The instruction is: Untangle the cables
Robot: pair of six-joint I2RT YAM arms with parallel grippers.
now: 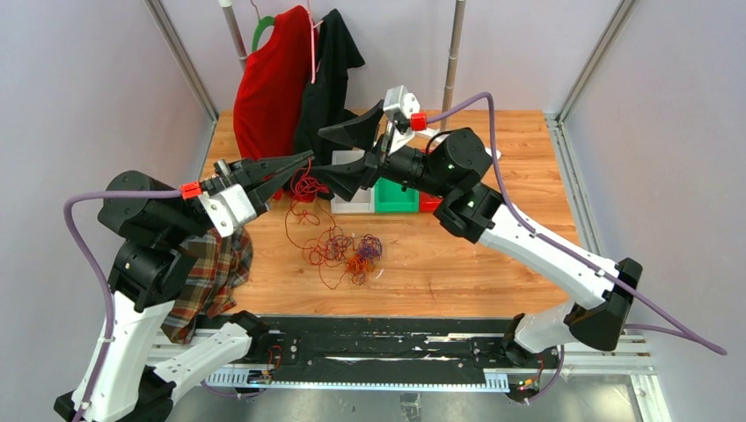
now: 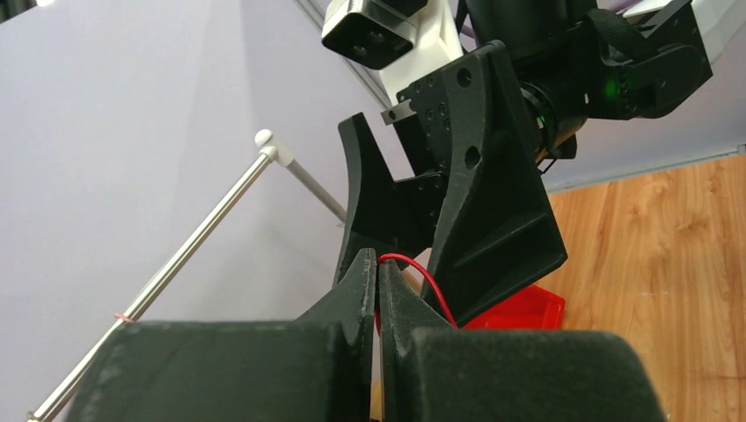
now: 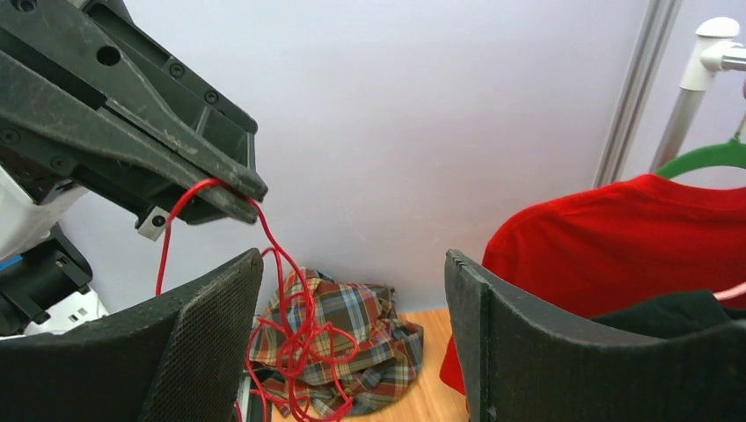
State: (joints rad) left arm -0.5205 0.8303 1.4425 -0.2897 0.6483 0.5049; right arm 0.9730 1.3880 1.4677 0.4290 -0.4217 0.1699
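Basically the cables [image 1: 349,251] sit as one knotted clump of red, orange and purple wire on the wooden table [image 1: 475,264], centre-left, with one red strand [image 1: 303,187] pulled up out of the clump and running to the left gripper [image 1: 308,159]. That gripper is pinched together on the strand, tips meeting and the wire looping out of the very tip in the left wrist view, well above the tabletop. The right gripper [image 1: 327,153] faces it tip to tip with its jaws spread wide and nothing between the pads. In the right wrist view the red strand drops from the left tips just inside the gap, close to the finger on the left of that view, apart from the other finger. The step in hand looks like the right arm taking a second hold on the lifted red strand so the two can draw it out of the clump. To do it well, shift the right gripper so the strand sits mid-gap rather than grazing one finger, and close below the left pinch, not on it. Then pull apart slowly, watching whether the orange and purple loops come up with it. If the whole clump lifts, the knot is likely tightening, so ease off. Off to the side are a plaid cloth [image 1: 209,274] at the left table edge, a red shirt [image 1: 271,88] on a hanger, and small bins [image 1: 396,197] behind the grippers.
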